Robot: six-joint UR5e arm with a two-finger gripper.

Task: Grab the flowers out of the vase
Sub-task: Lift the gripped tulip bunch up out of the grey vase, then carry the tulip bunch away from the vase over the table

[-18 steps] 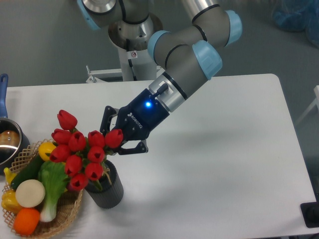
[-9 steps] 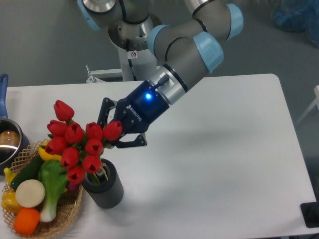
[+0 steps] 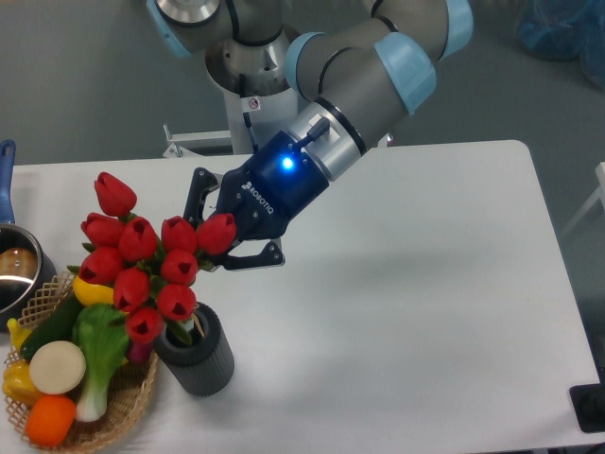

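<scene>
The flowers [image 3: 142, 265] are a bunch of red tulip buds with green stems, at the left of the table. They lean left, above the vase [image 3: 196, 353], a short dark grey ribbed cylinder. The stem ends still sit in the vase mouth. My gripper [image 3: 219, 232] is at the right side of the bunch, its dark fingers [image 3: 255, 260] closed around the rightmost buds and stems. The grip point is hidden behind the buds.
A wicker basket [image 3: 123, 409] with vegetables and fruit stands at the front left, touching the vase's left side. A metal pot [image 3: 17, 270] with a blue handle [image 3: 6, 180] sits at the left edge. The arm's base stands behind the table.
My gripper has risen and moved slightly left with the flowers. The bunch has lifted higher out of the vase; the vase has stayed in place.
</scene>
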